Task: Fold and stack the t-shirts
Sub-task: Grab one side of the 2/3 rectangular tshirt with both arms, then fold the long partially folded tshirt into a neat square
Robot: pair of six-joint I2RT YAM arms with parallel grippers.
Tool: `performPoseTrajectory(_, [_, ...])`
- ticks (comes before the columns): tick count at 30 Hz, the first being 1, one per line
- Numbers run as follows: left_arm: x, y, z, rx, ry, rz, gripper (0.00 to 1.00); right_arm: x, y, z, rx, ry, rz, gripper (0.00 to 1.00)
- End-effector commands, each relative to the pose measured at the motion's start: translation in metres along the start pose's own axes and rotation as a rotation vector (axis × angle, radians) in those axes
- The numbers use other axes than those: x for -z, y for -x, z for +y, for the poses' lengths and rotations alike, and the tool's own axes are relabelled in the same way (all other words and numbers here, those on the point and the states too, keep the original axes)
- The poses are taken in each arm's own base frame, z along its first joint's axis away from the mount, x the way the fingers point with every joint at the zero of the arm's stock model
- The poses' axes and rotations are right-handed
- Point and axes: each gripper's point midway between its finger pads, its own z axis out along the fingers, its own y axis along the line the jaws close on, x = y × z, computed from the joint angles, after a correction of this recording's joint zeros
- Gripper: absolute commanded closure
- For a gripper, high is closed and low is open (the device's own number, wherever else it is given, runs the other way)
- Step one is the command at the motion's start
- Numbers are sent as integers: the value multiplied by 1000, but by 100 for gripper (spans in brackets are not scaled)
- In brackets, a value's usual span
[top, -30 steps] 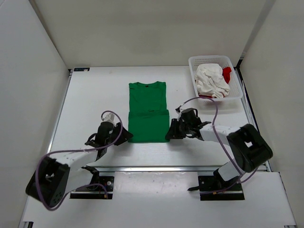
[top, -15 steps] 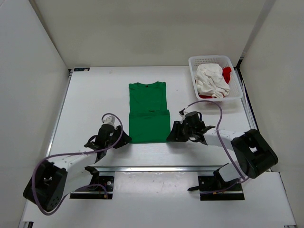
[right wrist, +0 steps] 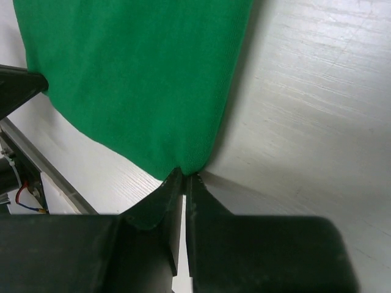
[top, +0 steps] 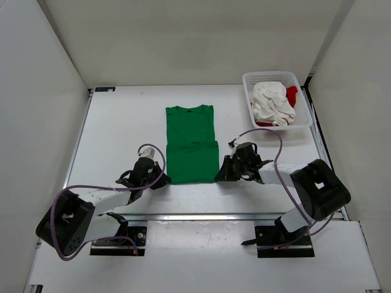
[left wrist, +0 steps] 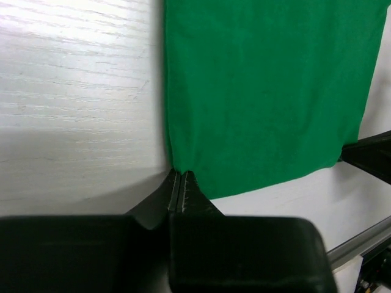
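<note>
- You are looking down on the table [top: 116, 122], where the green t-shirt [top: 190, 143] is lying flat. Its long axis is running straight away from the arm bases, with the collar at the far end.
- The basket [top: 247, 91] is sitting off the green t-shirt's far right corner, well apart from it. It is holding the white t-shirt [top: 269, 101] and the red t-shirt [top: 292, 94], both bunched up.
- The left gripper [top: 162, 181] is working at the green t-shirt's near left corner. Its wrist view is showing the fingers pressed together and pinching the corner of the hem.
- The right gripper [top: 219, 177] is mirroring it at the green t-shirt's near right corner, fingers closed tight on the cloth.
- Each arm is standing nearer its own corner, and the whole green t-shirt is stretching away beyond both sets of fingertips. The coming fold is probably asking you to lift both corners together and carry the near edge level toward the collar.
</note>
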Motion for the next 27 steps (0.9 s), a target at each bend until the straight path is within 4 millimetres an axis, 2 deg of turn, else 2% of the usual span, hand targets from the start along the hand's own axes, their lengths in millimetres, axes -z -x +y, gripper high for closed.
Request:
performPoseTrajectory(1, [4,-14,14,-36,71,54,100,1,-3,-3,13,-36,-1,100])
performPoseTrajectory(3, [11,-12,9,-44,58,44,100,5,-15,-4,9,-45,9,100])
performPoseTrajectory(5, [24,-23,18,-53,79,70,100,12,-31,1,23,-47,15,100])
performPoseTrajectory(7, [36,-30,23,-74,83,64,100,17,-53,-2,28,-82,45,99])
performPoseTrajectory(8, [45,-30,24,-77,84,58,100,21,-67,6,47,-69,65,100])
performPoseTrajectory(9, [52,-28,21,-74,54,39,100,22,-83,6,62,-85,88,100])
performPoseTrajectory(10, [58,-35,27,-69,72,66,100,29,-92,-1,65,-126,94,100])
performPoseTrajectory(11, [66,-34,22,-60,49,57,100,34,-101,10,91,-119,109,100])
performPoseTrajectory(14, [88,-25,2,-32,-19,30,100,46,-94,31,149,-117,71,99])
performPoseTrajectory(16, [101,-5,-16,-20,-66,-19,100,54,-66,62,174,-59,12,100])
performPoseTrajectory(17, [108,13,-30,-25,-94,-52,100,57,-56,65,188,-57,1,100])
performPoseTrajectory(18, [112,25,-45,-32,-122,-51,100,60,-36,78,211,-37,-39,100])
performPoseTrajectory(19, [110,32,-50,-37,-123,-44,100,65,-19,91,241,-19,-71,100])
performPoseTrajectory(20, [115,51,-63,-45,-151,-86,100,65,-7,87,232,-36,-74,100])
performPoseTrajectory(22, [111,80,-85,-54,-177,-134,100,73,35,98,239,-8,-140,100])
performPoseTrajectory(23, [108,88,-83,-60,-161,-143,100,69,42,99,243,3,-134,99])
performPoseTrajectory(24, [101,103,-89,-50,-163,-155,100,74,70,106,232,16,-174,100])
performPoseTrajectory(25, [94,115,-95,-55,-172,-161,100,70,85,95,217,0,-176,100])
performPoseTrajectory(26, [90,128,-93,-37,-165,-177,100,73,100,106,227,24,-193,100])
performPoseTrajectory(27, [79,143,-93,-26,-151,-193,100,67,113,91,212,-9,-193,100])
